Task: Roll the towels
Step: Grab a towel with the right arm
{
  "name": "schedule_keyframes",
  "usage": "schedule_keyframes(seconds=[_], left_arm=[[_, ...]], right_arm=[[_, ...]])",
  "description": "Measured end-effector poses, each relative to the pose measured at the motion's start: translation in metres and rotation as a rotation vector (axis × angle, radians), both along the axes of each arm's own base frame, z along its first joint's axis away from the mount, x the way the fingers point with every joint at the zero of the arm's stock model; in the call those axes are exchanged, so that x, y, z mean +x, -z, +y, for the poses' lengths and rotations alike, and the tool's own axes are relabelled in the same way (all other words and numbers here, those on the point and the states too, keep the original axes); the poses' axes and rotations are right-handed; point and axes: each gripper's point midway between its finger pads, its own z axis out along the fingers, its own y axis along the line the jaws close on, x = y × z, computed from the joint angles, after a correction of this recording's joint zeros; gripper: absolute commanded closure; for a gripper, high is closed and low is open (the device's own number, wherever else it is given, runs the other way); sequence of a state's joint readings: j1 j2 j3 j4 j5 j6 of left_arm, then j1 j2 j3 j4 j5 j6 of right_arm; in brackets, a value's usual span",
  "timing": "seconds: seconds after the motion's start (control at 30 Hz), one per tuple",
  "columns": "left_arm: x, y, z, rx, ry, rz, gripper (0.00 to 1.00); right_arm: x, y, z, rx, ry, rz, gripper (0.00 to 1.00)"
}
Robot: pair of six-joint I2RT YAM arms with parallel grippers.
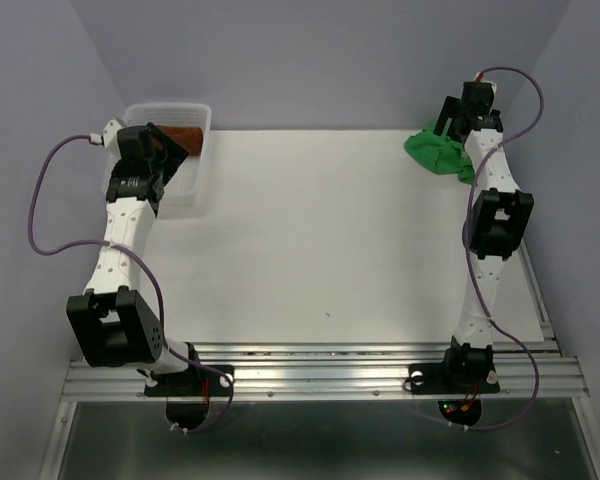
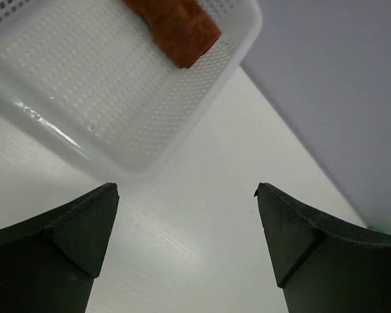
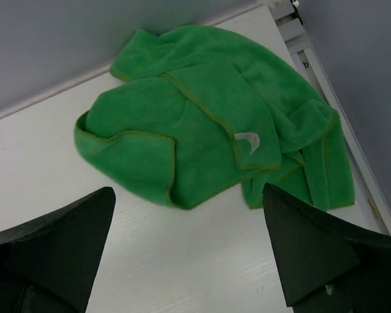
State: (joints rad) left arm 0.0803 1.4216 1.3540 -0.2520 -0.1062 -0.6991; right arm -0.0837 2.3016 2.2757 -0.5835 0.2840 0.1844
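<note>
Pale lavender walls (image 1: 310, 60) close in the white table (image 1: 330, 250) at the back and on both sides, and a ribbed aluminium rail (image 1: 320, 375) runs along its near edge, where the two arm bases are bolted. Between the arms the tabletop stretches wide and flat from the left side to the right, with a thin metal strip showing along its right edge. At the far left corner a white perforated basket (image 2: 98, 85) sits close to the back wall, its rim rounded at the corners and its low walls pierced like its floor. Inside it a rust-brown towel (image 2: 176, 26), rolled into a tight bundle, lies toward the far side of the basket with one end pointing at the basket's right corner. The left gripper (image 2: 184, 189) hangs above the table just outside the basket's near rim, its dark fingers spread wide and nothing between them. At the far right corner the green towel (image 3: 202, 130) lies unrolled in a loose heap of folded-over layers, a small white mark showing on one fold. It sits near the back wall, and its right side reaches close to the table's right edge. The right gripper (image 3: 187, 189) hovers over that heap, fingers wide apart, gripping nothing and not touching the cloth. Purple cables loop from both arms out toward the side walls.
</note>
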Motion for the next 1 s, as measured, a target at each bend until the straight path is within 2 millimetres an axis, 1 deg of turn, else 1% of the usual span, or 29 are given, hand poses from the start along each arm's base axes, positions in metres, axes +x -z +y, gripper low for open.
schedule_keyframes(seconds=[0.03, 0.07, 0.1, 0.17, 0.23, 0.3, 0.33, 0.37, 0.4, 0.43, 0.47, 0.5, 0.53, 0.57, 0.67, 0.77, 0.8, 0.83, 0.87, 0.97, 1.0], left_arm=[[-0.004, 0.014, 0.001, 0.003, -0.007, 0.036, 0.01], [-0.008, 0.026, 0.002, 0.003, -0.01, 0.068, 0.01], [-0.01, 0.033, 0.002, 0.003, -0.012, 0.088, 0.01], [-0.016, 0.048, 0.001, 0.003, -0.008, 0.132, 0.01], [-0.019, 0.054, -0.001, 0.004, -0.002, 0.15, 0.01], [-0.019, 0.056, -0.003, 0.003, 0.005, 0.153, 0.01], [-0.019, 0.056, -0.004, 0.003, 0.009, 0.155, 0.01], [-0.019, 0.057, -0.006, 0.001, 0.013, 0.156, 0.01], [-0.019, 0.057, -0.007, 0.0, 0.017, 0.157, 0.01], [-0.019, 0.058, -0.008, -0.001, 0.02, 0.157, 0.01], [-0.019, 0.058, -0.008, -0.002, 0.022, 0.157, 0.01], [-0.019, 0.058, -0.01, -0.002, 0.026, 0.158, 0.01], [-0.019, 0.058, -0.01, -0.002, 0.028, 0.158, 0.01], [-0.019, 0.058, -0.011, -0.004, 0.031, 0.158, 0.01], [-0.019, 0.058, -0.013, -0.007, 0.039, 0.158, 0.01], [-0.02, 0.059, -0.014, -0.011, 0.044, 0.16, 0.01], [-0.02, 0.061, -0.015, -0.012, 0.047, 0.162, 0.01], [-0.021, 0.061, -0.016, -0.013, 0.049, 0.162, 0.01], [-0.024, 0.063, -0.017, -0.017, 0.056, 0.165, 0.01], [-0.032, 0.064, -0.023, -0.028, 0.079, 0.165, 0.01], [-0.034, 0.062, -0.024, -0.029, 0.082, 0.16, 0.01]], right_arm=[[0.006, 0.011, -0.008, -0.007, 0.005, 0.011, 0.0], [0.013, 0.026, -0.017, -0.015, 0.011, 0.025, 0.0], [0.016, 0.035, -0.021, -0.019, 0.013, 0.033, 0.0], [0.019, 0.068, -0.039, -0.034, 0.022, 0.077, 0.0], [0.02, 0.095, -0.053, -0.041, 0.027, 0.113, 0.0], [0.022, 0.109, -0.06, -0.052, 0.025, 0.125, 0.0], [0.023, 0.121, -0.067, -0.063, 0.025, 0.135, 0.02], [0.023, 0.124, -0.071, -0.068, 0.024, 0.138, 0.07], [0.024, 0.13, -0.074, -0.081, 0.017, 0.147, 0.16], [0.025, 0.133, -0.076, -0.088, 0.01, 0.15, 0.34], [0.026, 0.135, -0.076, -0.096, 0.001, 0.15, 0.45], [0.027, 0.136, -0.075, -0.101, -0.012, 0.151, 0.66], [0.029, 0.135, -0.074, -0.102, -0.02, 0.146, 0.79], [0.03, 0.134, -0.073, -0.1, -0.022, 0.14, 0.99], [0.037, 0.13, -0.067, -0.098, -0.052, 0.113, 0.99], [0.04, 0.125, -0.062, -0.083, -0.071, 0.095, 0.99], [0.04, 0.122, -0.061, -0.075, -0.076, 0.089, 0.99], [0.04, 0.115, -0.056, -0.06, -0.087, 0.079, 0.99], [0.04, 0.106, -0.049, -0.047, -0.102, 0.068, 0.99], [0.036, 0.063, -0.031, -0.017, -0.153, 0.016, 0.99], [0.031, 0.039, -0.019, -0.01, -0.181, -0.007, 0.99]])
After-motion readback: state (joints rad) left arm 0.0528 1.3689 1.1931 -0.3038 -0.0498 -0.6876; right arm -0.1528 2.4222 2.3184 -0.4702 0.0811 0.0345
